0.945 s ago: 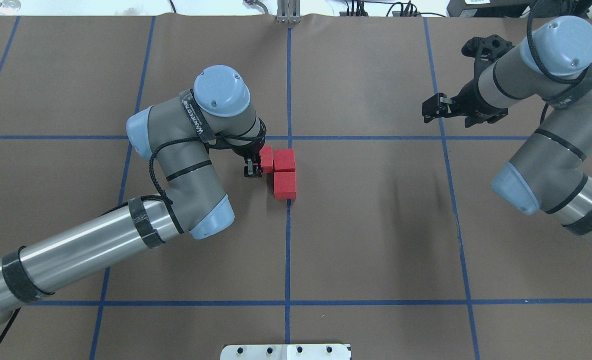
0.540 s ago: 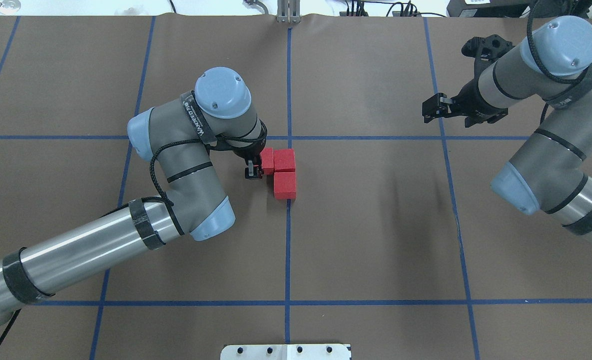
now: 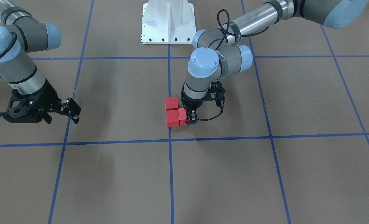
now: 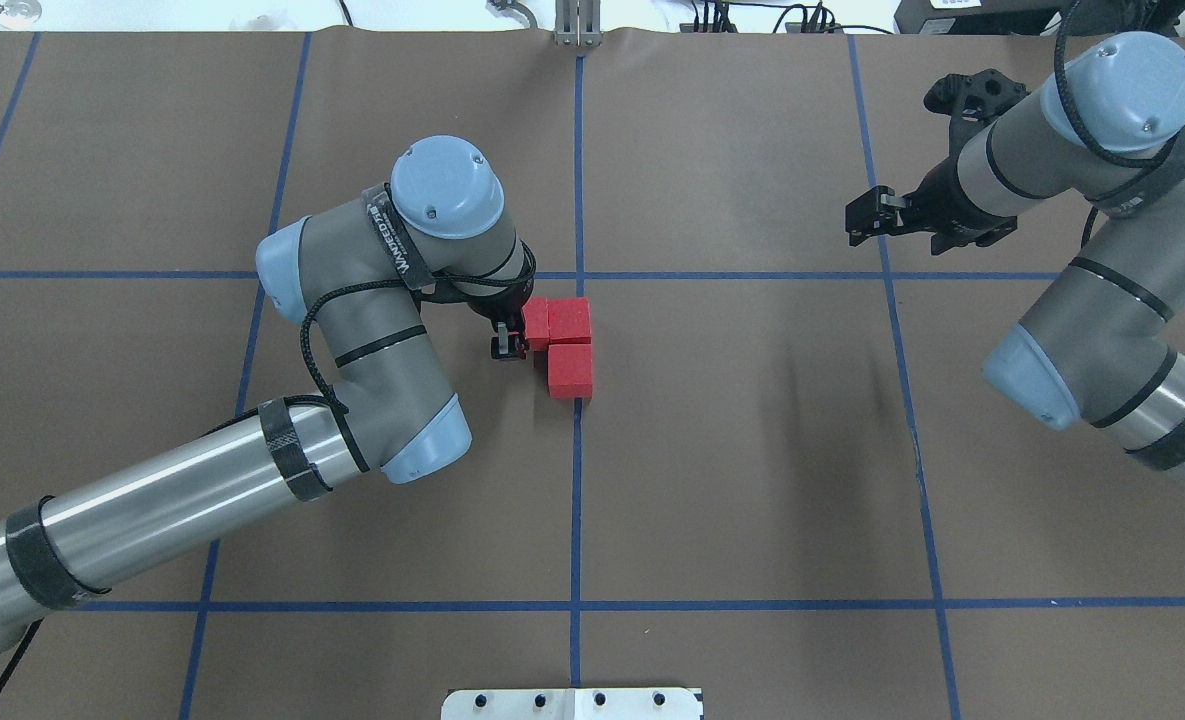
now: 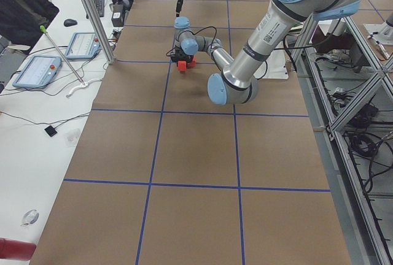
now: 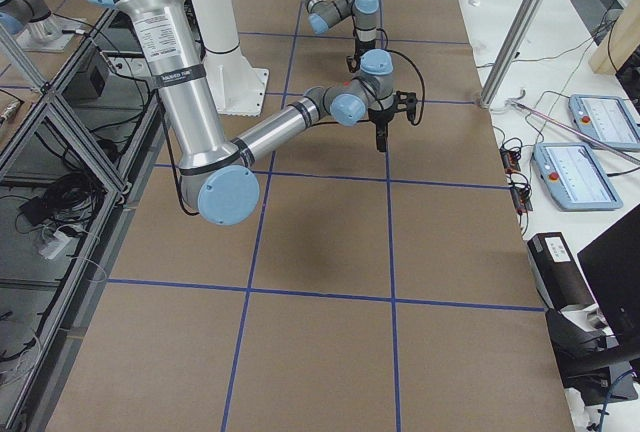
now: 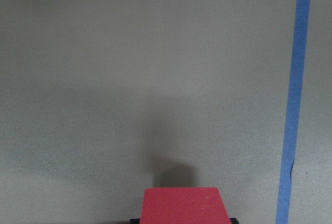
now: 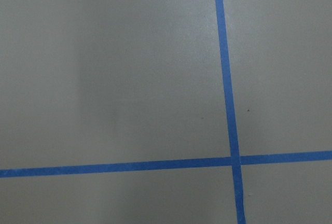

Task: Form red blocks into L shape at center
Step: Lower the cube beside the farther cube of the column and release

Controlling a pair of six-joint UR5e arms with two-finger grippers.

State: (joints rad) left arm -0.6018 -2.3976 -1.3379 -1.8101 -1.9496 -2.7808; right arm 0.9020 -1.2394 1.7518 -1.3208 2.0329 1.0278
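The left arm has crept slightly toward the center line; the right arm has not moved. The third block now sits flush against the 2 placed blocks at that line, so the L looks complete, pending release. The left gripper stays clenched on it; the right gripper is spread, empty.

four exterior views, two wrist close-ups

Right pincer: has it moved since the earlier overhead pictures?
No. The right pincer stays put, its tips just left of the same vertical blue tape line.
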